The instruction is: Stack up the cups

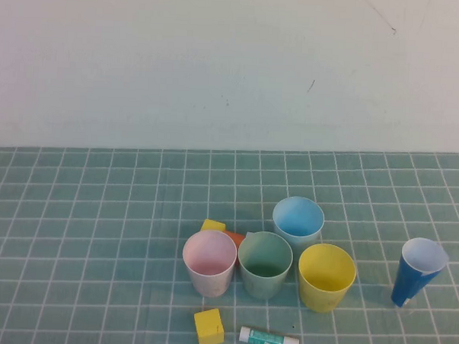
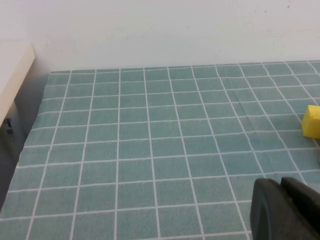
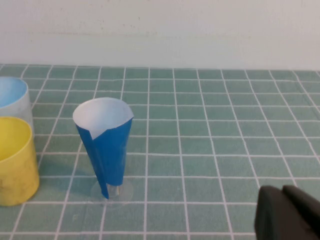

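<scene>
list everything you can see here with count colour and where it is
cups: 4, pink, green, yellow in a row, light blue behind
paper cone cup: 1, dark blue, white inside, right of the yellow cup
blocks: 2, yellow, one in front of the pink cup, one behind it
orange piece: 1, behind pink and green cups
glue stick: 1, white and green, lying near front edge
table cover: 1, green grid
left end effector: shut, over bare cover
right end effector: shut, near the cone cup

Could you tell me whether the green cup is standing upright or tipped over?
Upright: the green cup stands on its base, round mouth facing up, unstacked between the pink cup and yellow cup.
</scene>
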Robot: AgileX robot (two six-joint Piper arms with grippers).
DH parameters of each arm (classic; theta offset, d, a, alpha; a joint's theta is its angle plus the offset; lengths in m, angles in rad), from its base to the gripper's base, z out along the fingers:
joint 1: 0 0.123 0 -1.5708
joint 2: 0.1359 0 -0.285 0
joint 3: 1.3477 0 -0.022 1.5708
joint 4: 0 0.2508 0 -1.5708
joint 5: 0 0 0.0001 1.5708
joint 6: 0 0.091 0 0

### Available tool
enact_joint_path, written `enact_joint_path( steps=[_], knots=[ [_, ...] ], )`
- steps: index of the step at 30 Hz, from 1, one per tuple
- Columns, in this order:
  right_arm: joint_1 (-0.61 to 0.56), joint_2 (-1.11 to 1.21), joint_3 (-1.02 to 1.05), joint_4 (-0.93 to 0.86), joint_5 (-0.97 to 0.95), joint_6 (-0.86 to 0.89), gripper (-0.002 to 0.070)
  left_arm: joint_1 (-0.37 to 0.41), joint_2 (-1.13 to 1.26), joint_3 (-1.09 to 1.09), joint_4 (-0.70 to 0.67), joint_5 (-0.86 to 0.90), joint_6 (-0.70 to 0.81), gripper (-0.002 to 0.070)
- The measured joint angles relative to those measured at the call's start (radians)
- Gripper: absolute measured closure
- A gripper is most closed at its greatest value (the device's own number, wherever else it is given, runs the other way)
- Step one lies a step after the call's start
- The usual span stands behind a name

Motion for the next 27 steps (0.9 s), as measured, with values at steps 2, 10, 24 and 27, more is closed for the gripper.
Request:
enact_joint_path(
  steps=[2,10,24,27],
  knots=[
    [0.000,0.000,0.000,0.000,0.000,0.000,0.0678,0.000,0.000,0.000,0.000,0.000,0.000,0.0678],
    [0.000,0.000,0.000,0.000,0.000,0.000,0.0678,0.000,0.000,0.000,0.006,0.000,0.000,0.0678],
    [0.000,0.000,0.000,0.000,0.000,0.000,0.0678,0.000,0.000,0.000,-0.186,-0.003,-0.026,0.0678],
    [0.000,0.000,0.000,0.000,0.000,0.000,0.0678,0.000,0.000,0.000,-0.420,-0.003,-0.137,0.0678]
  ],
)
